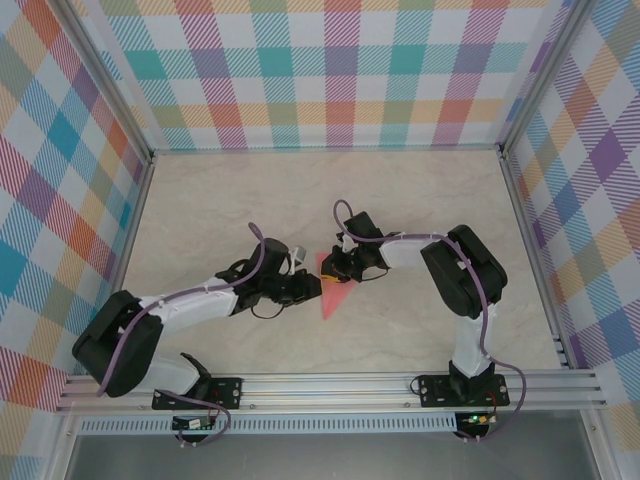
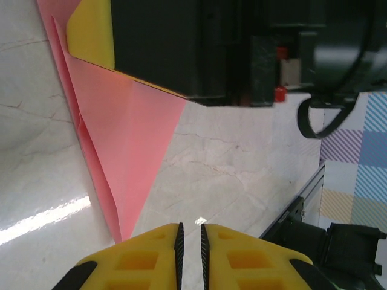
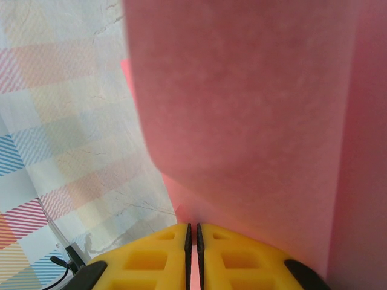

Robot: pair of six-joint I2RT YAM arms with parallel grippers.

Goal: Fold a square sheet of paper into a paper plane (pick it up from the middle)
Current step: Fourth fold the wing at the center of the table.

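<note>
The creased triangular salmon-pink sheet of paper [image 1: 335, 296] lies centrally on the desk [image 1: 200, 210], tip toward the near edge, my right pincer [image 3: 192, 232] clenched on its wide end, my left pincer [image 2: 190, 234] slightly open and empty, raised near the tip.

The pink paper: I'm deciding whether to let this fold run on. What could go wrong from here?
First, the right fingers look shut on the folded paper at its wide end, with the sheet curling up; a pull might tear it or spring the crease. Second, the left fingers hover slightly open beside the paper's pointed tip; pushing ahead could crumple it.
</note>
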